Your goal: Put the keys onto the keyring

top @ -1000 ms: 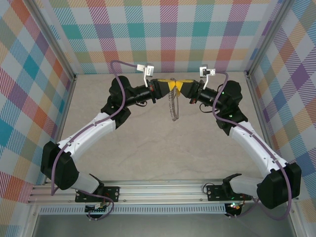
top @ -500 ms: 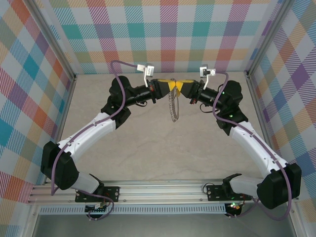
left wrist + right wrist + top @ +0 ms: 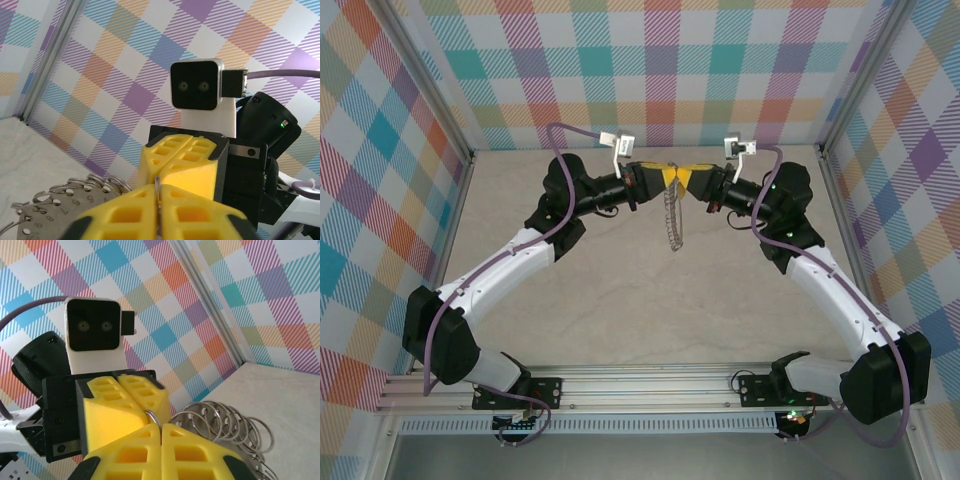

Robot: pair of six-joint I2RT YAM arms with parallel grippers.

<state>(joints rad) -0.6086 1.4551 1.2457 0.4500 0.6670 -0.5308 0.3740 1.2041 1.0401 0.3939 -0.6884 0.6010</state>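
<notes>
Where left end effector (image 3: 673, 177) meets right end effector (image 3: 687, 177) | keyring (image 3: 672, 220) dangles beneath

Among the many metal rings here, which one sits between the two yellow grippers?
The single small ring, right where the tips of the left gripper and right gripper meet; the other rings are bunched together off to the side.

White shells, black joints and purple cables (image 3: 285, 73) clothe the left arm (image 3: 510, 255) and right arm (image 3: 835, 295). Yellow ribbed fingers (image 3: 180, 160) sit at six o'clock under a black camera (image 3: 196, 91).
</notes>
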